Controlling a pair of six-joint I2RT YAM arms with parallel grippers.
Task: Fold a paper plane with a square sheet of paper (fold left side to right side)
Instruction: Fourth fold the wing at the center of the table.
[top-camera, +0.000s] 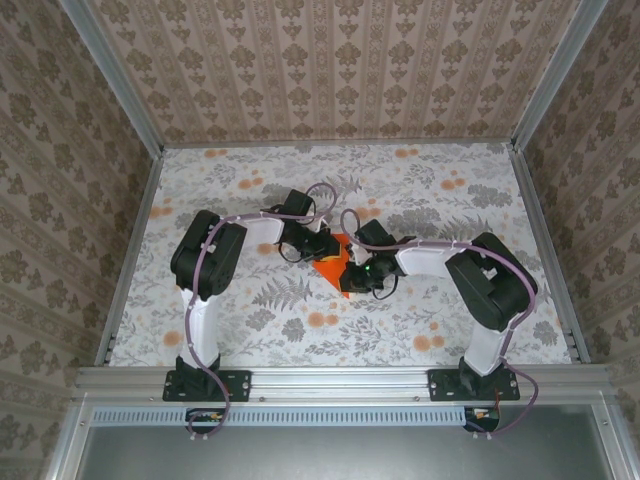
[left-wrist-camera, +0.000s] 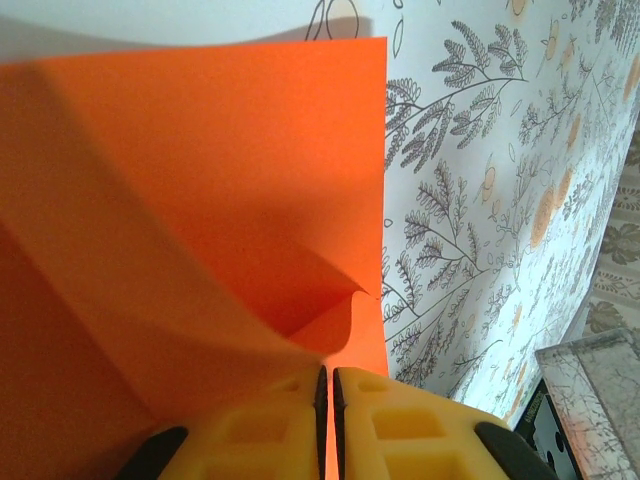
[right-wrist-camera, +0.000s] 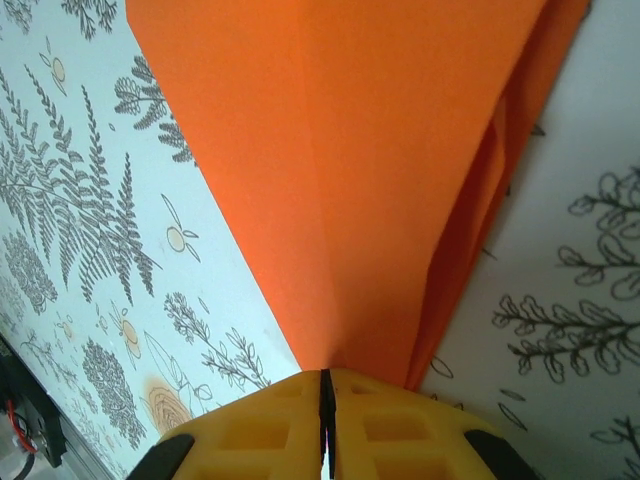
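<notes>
At the near edge we see a metal rail carrying both bases. From it the left arm and the right arm rise and bend inward over the table, whose cloth is printed with grey ferns and pale orange flowers. The wrists meet near the table's middle. There the left gripper and the right gripper stand on opposite sides of the orange paper, a small creased, pointed shape between them. The left gripper is at its far-left side and the right gripper at its near-right side.

From the left wrist, we see the yellow fingers pressed together, with a raised flap of the paper pinched in the thin slit between them. The sheet bends up from a crease, and a square corner lies on the cloth beyond.

From the right wrist, the jaws are likewise closed, on top of the paper, at its narrow end, and layered folds fan away from them.

Beyond the paper we see more cloth, then patterned walls.
</notes>
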